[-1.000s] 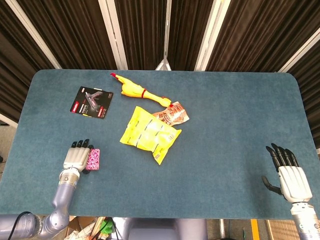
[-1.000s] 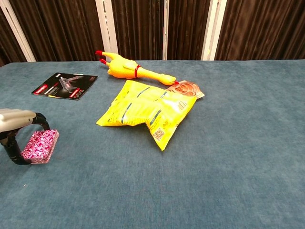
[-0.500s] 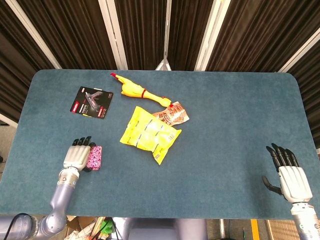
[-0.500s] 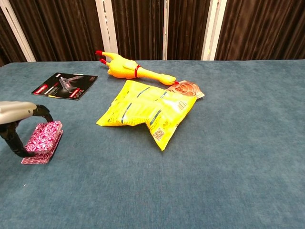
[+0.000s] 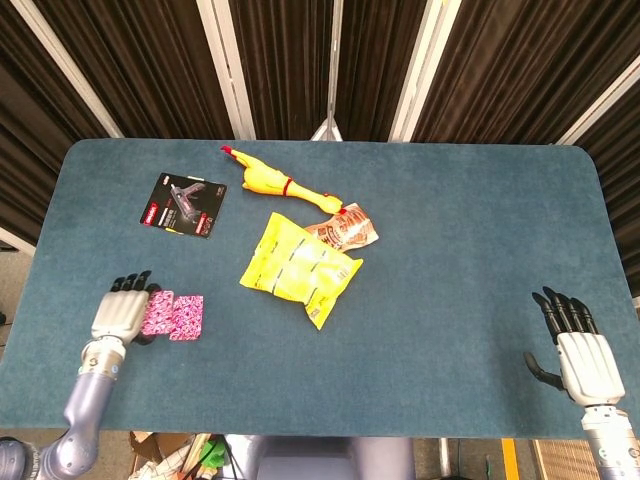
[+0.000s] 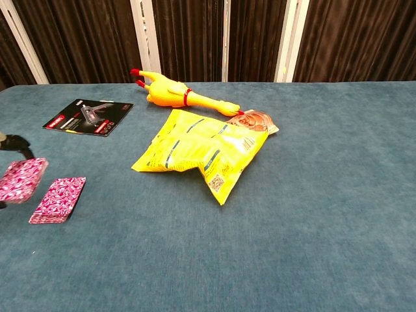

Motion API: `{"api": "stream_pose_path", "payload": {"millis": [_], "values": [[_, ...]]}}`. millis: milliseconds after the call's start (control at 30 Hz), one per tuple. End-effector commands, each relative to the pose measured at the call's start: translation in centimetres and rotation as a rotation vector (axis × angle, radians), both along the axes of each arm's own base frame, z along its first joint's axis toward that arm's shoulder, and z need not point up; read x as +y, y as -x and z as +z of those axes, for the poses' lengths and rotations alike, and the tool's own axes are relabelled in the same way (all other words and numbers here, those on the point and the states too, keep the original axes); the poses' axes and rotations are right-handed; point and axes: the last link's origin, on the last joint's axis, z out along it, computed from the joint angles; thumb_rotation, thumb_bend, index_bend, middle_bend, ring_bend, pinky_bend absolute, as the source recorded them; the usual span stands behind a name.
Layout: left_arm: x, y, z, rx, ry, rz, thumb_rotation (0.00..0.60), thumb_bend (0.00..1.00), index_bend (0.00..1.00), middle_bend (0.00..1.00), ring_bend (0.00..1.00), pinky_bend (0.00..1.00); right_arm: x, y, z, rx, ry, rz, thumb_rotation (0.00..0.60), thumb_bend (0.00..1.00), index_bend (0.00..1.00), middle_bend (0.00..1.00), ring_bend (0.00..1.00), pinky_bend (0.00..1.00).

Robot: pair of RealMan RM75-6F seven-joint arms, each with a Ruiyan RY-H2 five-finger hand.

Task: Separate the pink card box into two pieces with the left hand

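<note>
Two pink pieces of the card box are now apart at the near left of the desk (image 5: 450,200). The left hand (image 5: 120,312) holds the lifted piece (image 6: 21,179) in its fingers (image 5: 133,284), just left of the flat piece (image 6: 58,199) resting on the desk. The right hand (image 5: 580,358) sits at the near right edge, fingers spread and holding nothing. A yellow bag (image 5: 298,266) lies mid-desk.
</note>
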Motion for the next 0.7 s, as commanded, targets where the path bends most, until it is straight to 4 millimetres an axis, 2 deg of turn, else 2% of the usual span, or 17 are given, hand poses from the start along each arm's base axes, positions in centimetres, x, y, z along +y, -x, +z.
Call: {"api": "stream_pose_path", "payload": {"millis": [33, 233, 467, 700], "values": [[-0.3, 1.4, 0.1, 0.011, 0.006, 0.02, 0.6, 0.42, 0.4, 0.0, 0.0, 0.0, 0.0, 0.0, 0.0, 0.0, 0.0, -0.002, 0.6, 0.36, 0.0, 0.0, 0.0, 0.06], [-0.4, 2.7, -0.2, 0.022, 0.016, 0.032, 0.6, 0.4, 0.38, 0.0, 0.0, 0.0, 0.0, 0.0, 0.0, -0.001, 0.0, -0.003, 0.6, 0.36, 0.0, 0.0, 0.0, 0.06], [-0.4, 3.0, -1.1, 0.031, 0.035, 0.034, 0.6, 0.37, 0.33, 0.0, 0.0, 0.0, 0.0, 0.0, 0.0, -0.002, 0.001, -0.004, 0.6, 0.36, 0.0, 0.0, 0.0, 0.06], [-0.5, 3.3, -1.4, 0.06, 0.052, 0.056, 0.6, 0.26, 0.25, 0.0, 0.0, 0.0, 0.0, 0.0, 0.0, -0.004, 0.001, -0.001, 0.6, 0.36, 0.0, 0.0, 0.0, 0.06]]}}
